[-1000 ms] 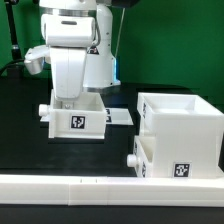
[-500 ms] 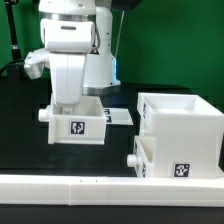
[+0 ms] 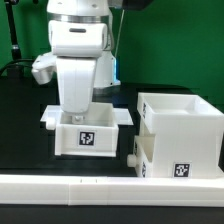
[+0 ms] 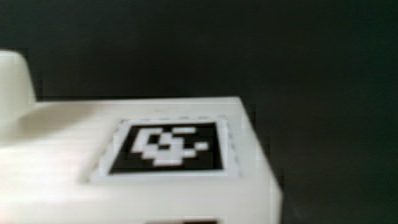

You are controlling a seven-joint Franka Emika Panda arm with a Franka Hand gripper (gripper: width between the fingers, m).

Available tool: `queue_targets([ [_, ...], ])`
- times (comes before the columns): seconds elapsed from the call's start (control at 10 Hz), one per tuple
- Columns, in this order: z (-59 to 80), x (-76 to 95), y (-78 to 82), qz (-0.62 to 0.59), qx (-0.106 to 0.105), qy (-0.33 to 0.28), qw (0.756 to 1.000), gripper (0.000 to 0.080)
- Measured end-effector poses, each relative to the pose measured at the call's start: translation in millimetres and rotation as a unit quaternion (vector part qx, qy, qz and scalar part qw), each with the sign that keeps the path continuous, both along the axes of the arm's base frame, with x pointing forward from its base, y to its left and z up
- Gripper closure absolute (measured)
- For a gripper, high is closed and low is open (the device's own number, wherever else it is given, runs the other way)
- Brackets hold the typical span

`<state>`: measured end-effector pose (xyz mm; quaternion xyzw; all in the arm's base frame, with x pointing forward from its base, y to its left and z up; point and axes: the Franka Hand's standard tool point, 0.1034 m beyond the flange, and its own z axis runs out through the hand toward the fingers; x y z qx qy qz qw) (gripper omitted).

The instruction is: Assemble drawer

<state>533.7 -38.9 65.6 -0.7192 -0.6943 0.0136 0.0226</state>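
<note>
My gripper [image 3: 76, 108] reaches down into a loose white drawer tray [image 3: 86, 138] and is shut on its wall; the tray hangs with it over the black table. The tray's front shows a black-and-white tag [image 3: 86, 139]. The fingertips are hidden by the tray's wall. The wrist view is blurred and shows the tray's white surface [image 4: 71, 140] and a tag [image 4: 169, 148] at its lower left, with dark table around. The large boxy casing [image 3: 182, 125] stands at the exterior view's right. A second tray [image 3: 160, 162] sits in its lower slot with its knob [image 3: 133, 160] sticking out.
The marker board [image 3: 124, 118] lies flat on the table behind the held tray. A low white border wall [image 3: 90, 186] runs along the front edge. Black table [image 3: 25, 140] lies to the exterior view's left of the tray.
My gripper has moved with the tray toward the exterior view's right and nearer the camera, closer to the casing. The casing and its tray have not moved.
</note>
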Motion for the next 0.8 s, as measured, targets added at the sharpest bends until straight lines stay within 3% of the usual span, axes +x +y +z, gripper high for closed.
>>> queue_targets([
  [0.5, -2.4, 1.1, 1.3, 0.0, 0.001, -0.014, 1.0, 0.0755],
  [0.8, -7.6, 4.0, 16.5, -0.003, 0.003, -0.032, 0.999, 0.0755],
])
